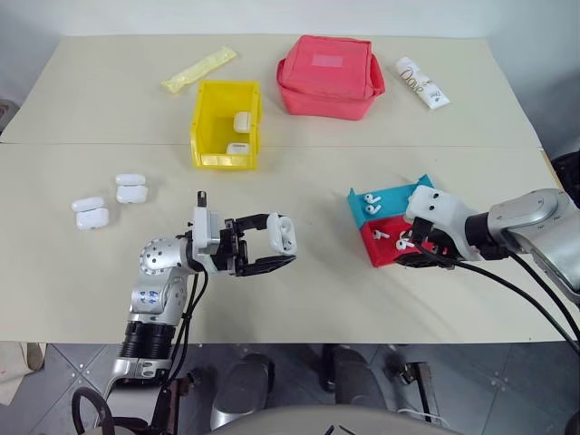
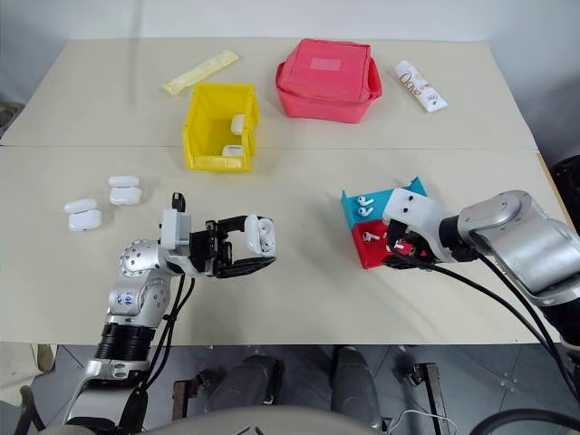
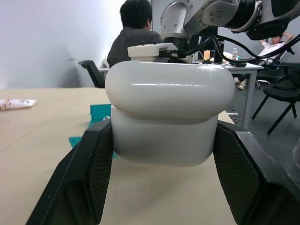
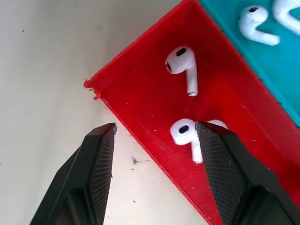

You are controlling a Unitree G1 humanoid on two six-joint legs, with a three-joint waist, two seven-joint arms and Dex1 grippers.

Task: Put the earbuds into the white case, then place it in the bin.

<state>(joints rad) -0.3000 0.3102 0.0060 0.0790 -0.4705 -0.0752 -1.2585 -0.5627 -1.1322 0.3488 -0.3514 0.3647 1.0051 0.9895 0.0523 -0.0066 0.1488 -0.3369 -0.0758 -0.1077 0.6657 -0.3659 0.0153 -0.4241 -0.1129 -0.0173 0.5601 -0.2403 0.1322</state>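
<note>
My left gripper (image 1: 279, 241) is shut on a white case (image 1: 282, 233), held above the table's near middle; in the left wrist view the case (image 3: 168, 112) sits between both black fingers (image 3: 93, 173). My right gripper (image 4: 156, 127) stands open over the near corner of the blue-and-red tray (image 1: 381, 256). One finger is outside the red wall, the other finger (image 4: 225, 164) is inside, partly covering an earbud (image 4: 183, 132). A second earbud (image 4: 180, 63) lies further in, and more earbuds (image 4: 255, 23) lie in the teal half. The yellow bin (image 1: 204, 136) stands at the back, left of centre.
Two white cases (image 1: 242, 120) lie inside the bin. Further white cases (image 1: 89, 213) (image 1: 130, 188) rest on the table at the left. A red pouch (image 1: 328, 75), a white tube (image 1: 421, 82) and a yellow packet (image 1: 199, 69) line the far side. A person (image 3: 136, 28) sits in the background.
</note>
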